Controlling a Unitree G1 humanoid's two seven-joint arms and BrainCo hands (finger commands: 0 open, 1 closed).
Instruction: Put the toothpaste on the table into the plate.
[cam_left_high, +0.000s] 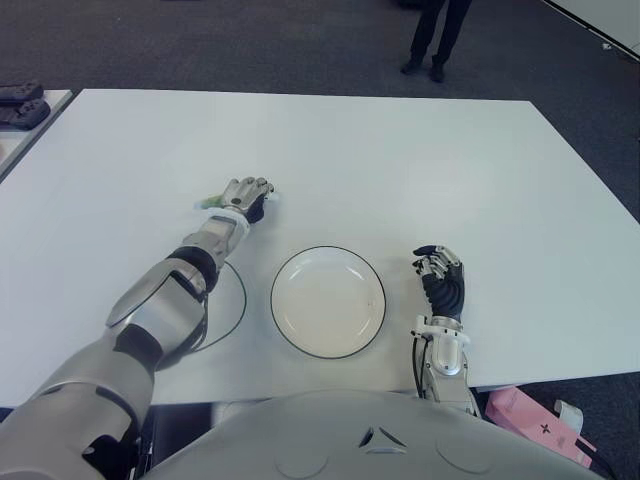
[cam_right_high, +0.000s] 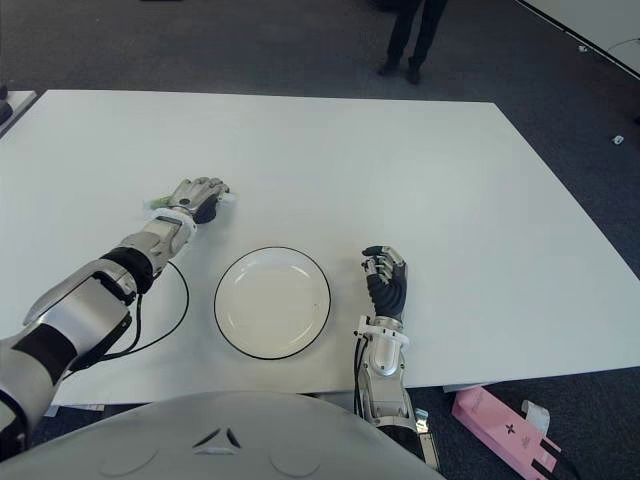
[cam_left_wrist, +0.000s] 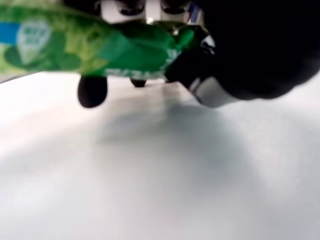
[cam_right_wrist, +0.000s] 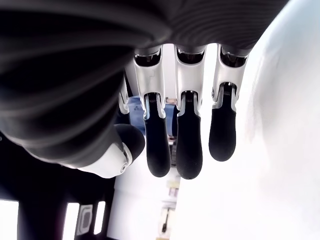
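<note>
Under the left hand, curled fingers clamp the green toothpaste tube just above the white table, at about ten o'clock from the plate. At three o'clock of the plate, the right hand shows with fingers loosely apart, holding nothing.

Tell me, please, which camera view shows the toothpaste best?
The left wrist view: the green toothpaste fills its upper part, gripped by the left hand. Both eye views show only a green end and a pale end, one on each side of that hand; the right wrist view shows none.
</note>
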